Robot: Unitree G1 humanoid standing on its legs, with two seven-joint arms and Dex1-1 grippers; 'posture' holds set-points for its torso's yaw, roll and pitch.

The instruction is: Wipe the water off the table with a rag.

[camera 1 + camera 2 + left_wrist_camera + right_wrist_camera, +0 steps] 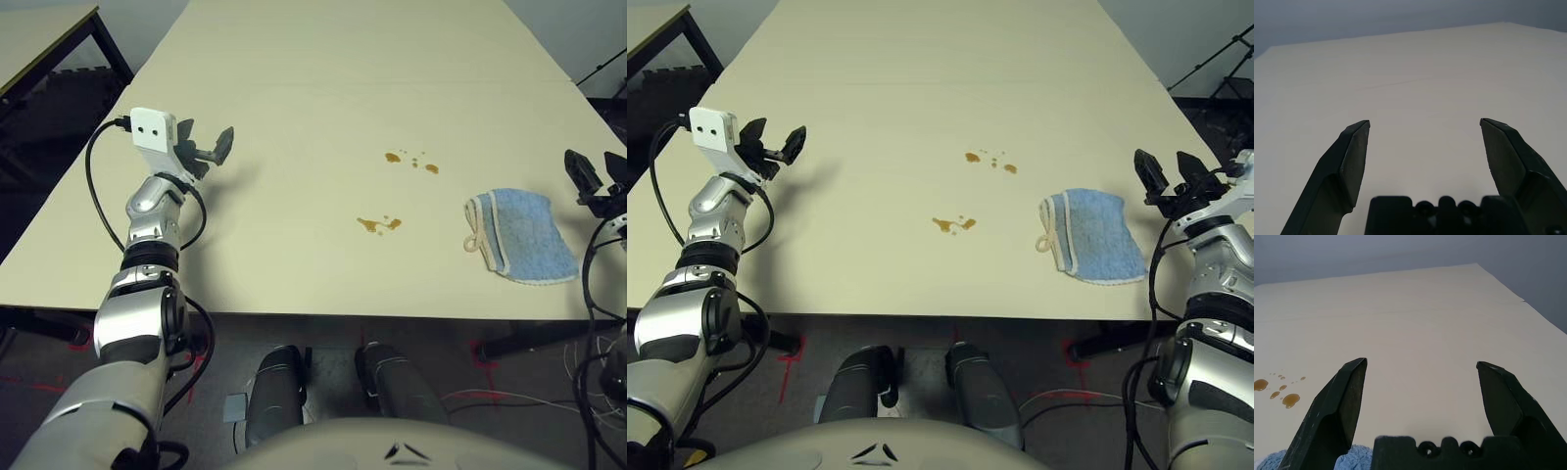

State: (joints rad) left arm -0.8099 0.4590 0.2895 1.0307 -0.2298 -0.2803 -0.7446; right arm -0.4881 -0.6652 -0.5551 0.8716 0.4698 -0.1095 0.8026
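Right eye view: my right pincer point(1169, 172) hangs released beside the rag point(1091, 235); my left pincer point(774, 143) is released too.

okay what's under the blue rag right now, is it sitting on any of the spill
The rag lies flat on the bare cream table, off to the robot's right of the two water clusters and clear of both. Whatever sits directly beneath the cloth is covered, so any drops there can't be seen.
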